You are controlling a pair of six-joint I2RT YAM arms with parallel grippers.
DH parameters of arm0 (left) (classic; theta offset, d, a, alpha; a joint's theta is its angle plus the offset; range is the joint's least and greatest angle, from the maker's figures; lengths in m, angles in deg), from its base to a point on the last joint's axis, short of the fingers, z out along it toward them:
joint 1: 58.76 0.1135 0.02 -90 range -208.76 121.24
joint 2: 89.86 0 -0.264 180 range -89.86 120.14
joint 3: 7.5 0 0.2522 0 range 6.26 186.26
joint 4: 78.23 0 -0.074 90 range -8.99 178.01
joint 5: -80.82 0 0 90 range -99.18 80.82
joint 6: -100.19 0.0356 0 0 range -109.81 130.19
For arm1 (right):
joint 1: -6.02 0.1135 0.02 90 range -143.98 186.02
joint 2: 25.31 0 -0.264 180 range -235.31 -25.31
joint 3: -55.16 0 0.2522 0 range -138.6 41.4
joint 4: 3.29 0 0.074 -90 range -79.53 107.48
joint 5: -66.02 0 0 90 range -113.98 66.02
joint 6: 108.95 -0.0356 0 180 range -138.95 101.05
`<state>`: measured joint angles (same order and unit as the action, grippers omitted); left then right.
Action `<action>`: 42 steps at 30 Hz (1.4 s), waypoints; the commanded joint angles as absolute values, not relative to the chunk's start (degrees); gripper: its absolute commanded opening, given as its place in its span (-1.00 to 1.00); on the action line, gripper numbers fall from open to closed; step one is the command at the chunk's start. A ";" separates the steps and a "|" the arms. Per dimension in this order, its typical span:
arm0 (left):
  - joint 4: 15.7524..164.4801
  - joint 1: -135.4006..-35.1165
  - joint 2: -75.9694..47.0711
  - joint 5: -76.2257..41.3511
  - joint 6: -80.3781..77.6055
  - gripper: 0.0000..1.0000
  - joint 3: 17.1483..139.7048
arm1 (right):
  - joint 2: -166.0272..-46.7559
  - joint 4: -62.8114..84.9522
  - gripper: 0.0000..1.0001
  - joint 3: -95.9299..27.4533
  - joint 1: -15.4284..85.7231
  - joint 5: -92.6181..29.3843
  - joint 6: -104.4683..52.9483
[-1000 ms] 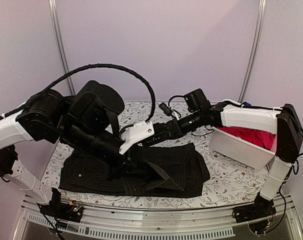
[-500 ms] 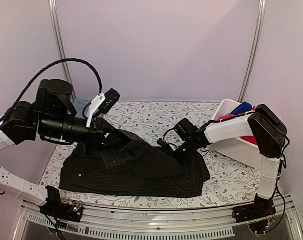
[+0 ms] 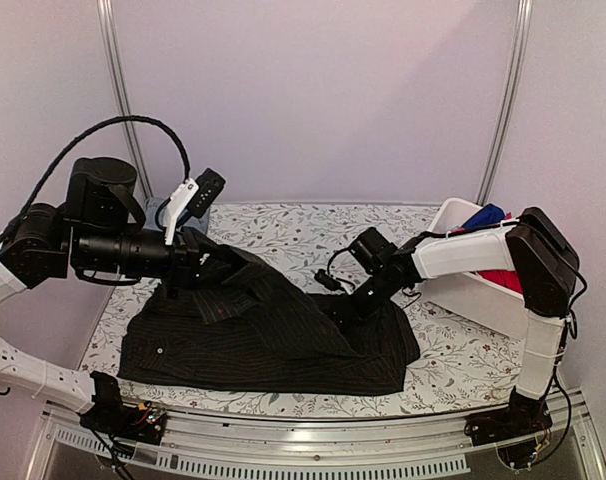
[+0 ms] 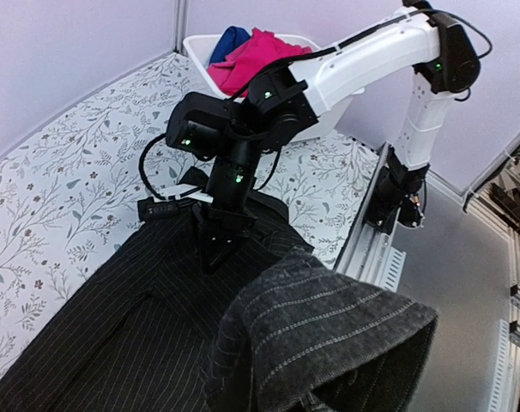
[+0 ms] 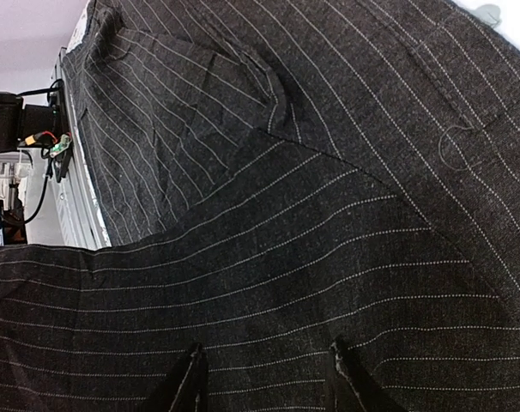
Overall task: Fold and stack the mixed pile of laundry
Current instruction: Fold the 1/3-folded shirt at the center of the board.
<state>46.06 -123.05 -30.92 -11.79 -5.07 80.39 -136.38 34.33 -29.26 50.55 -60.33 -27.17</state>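
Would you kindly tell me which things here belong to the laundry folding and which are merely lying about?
Part of the job: black pinstriped shirt on the table; red-pink cloth and royal blue cloth, both in the bin.
Just there: white bin; floral table cover.

A floral-patterned table cover point(image 3: 293, 225), white with grey leafy sprigs, spreads over the whole tabletop. At 3 o'clock on it sits a white plastic bin point(image 3: 463, 290), its near wall plain and its open top facing up. In the left wrist view, the bin's rim point(image 4: 196, 43) shows at 12 o'clock. An aluminium rail point(image 3: 313, 440) runs along the table's 6 o'clock edge. Two slim metal poles point(image 3: 118, 100) point(image 3: 503, 100) rise at 11 and 1 o'clock against a pale lilac wall point(image 3: 313, 100).
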 commanded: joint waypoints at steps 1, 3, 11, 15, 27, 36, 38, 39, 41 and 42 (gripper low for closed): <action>47.83 -118.85 -31.82 -13.90 -7.56 -1.00 78.83 | -138.65 38.44 -0.09 -28.18 50.46 -60.75 -23.84; 49.40 -116.93 -33.24 -14.82 -7.96 -1.00 78.28 | -137.48 37.65 -0.07 -26.30 50.58 -61.30 -23.61; 45.96 -106.34 -34.46 -14.89 -14.49 -1.00 73.39 | -131.27 38.82 0.18 -30.08 50.29 -59.83 -23.82; 45.12 -99.58 -34.39 -15.60 -18.44 -1.00 70.05 | -132.89 41.78 0.14 -30.80 49.71 -57.62 -24.01; 43.81 -82.14 -36.27 -21.20 -23.58 -1.00 57.80 | -134.73 44.27 -0.13 -26.22 49.49 -56.61 -21.56; 47.89 -75.31 -33.24 -20.58 -25.97 -1.00 49.58 | -130.80 47.16 0.02 -32.83 45.98 -51.39 -24.38; 48.54 -73.67 -31.43 -20.19 -26.21 -1.00 49.59 | -129.75 47.61 0.05 -34.54 45.55 -50.75 -24.61; 49.15 -73.05 -30.27 -20.35 -26.21 -1.00 49.25 | -129.47 47.96 0.05 -35.61 45.49 -50.66 -24.59; 50.37 -72.10 -27.67 -20.97 -26.38 -1.00 48.81 | -129.37 48.76 0.05 -37.44 45.48 -50.88 -24.53; 50.46 -71.71 -26.29 -20.56 -26.57 -1.00 48.80 | -129.42 49.20 0.05 -38.18 45.48 -51.18 -24.52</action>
<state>47.30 -73.68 -30.13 -20.38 -25.51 49.63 -131.90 47.34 -34.44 45.59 -52.03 -24.11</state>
